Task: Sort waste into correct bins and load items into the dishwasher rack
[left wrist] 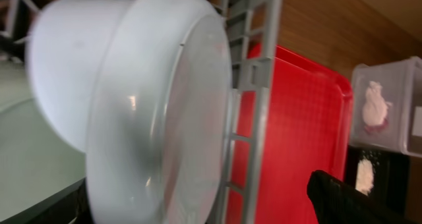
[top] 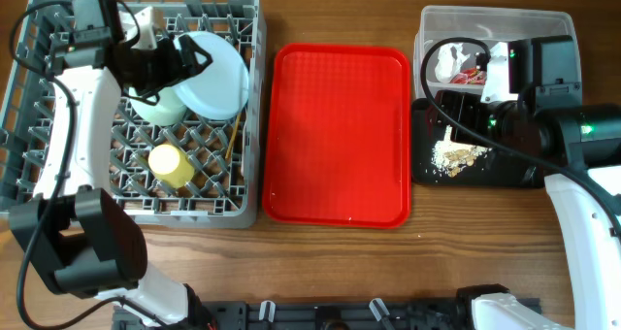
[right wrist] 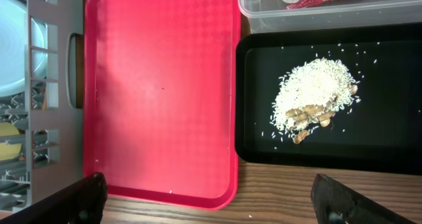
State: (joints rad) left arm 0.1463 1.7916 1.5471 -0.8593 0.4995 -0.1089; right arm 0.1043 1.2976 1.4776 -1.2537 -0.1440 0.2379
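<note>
Fingers [left wrist: 356, 201] of the left gripper [top: 179, 63] are being held spread at the pale blue bowl [left wrist: 132, 105] in the dishwasher rack [top: 209, 199]. The right gripper [right wrist: 208, 197] is being held released too. Crumbs [right wrist: 316, 99] are lying binned, and loading is being judged nearly finished.

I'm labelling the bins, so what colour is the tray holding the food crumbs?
Black. The tray shows best in the right wrist view.

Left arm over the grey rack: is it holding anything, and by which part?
Seemingly nothing. The left gripper is open around the pale blue bowl, one finger clear of its rim; the other side is hidden.
</note>
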